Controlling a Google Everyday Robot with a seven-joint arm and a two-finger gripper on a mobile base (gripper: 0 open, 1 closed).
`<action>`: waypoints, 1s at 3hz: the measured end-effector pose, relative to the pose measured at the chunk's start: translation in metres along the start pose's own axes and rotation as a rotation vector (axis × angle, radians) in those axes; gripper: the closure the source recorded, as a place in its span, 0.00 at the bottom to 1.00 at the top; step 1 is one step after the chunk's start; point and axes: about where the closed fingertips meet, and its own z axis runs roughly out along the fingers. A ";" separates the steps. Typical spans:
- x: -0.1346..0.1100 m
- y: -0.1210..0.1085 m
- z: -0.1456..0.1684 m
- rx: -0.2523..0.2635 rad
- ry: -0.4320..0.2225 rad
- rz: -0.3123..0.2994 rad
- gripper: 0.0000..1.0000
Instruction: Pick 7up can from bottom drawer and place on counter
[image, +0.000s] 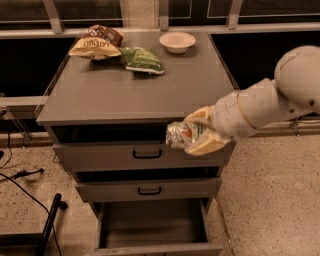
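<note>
Back of the bench (150, 95): chip bag (95, 44) left, snack bag (142, 60) just right of it, bowl (177, 41) further right. End effector (197, 136), clamped on the 7up can (179, 135), hangs in front of the right half of the top drawer (110, 156), just below the bench edge, with the bottom drawer (155, 249) pulled out underneath.
</note>
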 end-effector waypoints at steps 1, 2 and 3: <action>-0.018 -0.019 -0.014 -0.004 0.007 0.000 1.00; -0.037 -0.050 -0.023 -0.005 -0.003 -0.022 1.00; -0.051 -0.083 -0.017 -0.003 -0.025 -0.063 1.00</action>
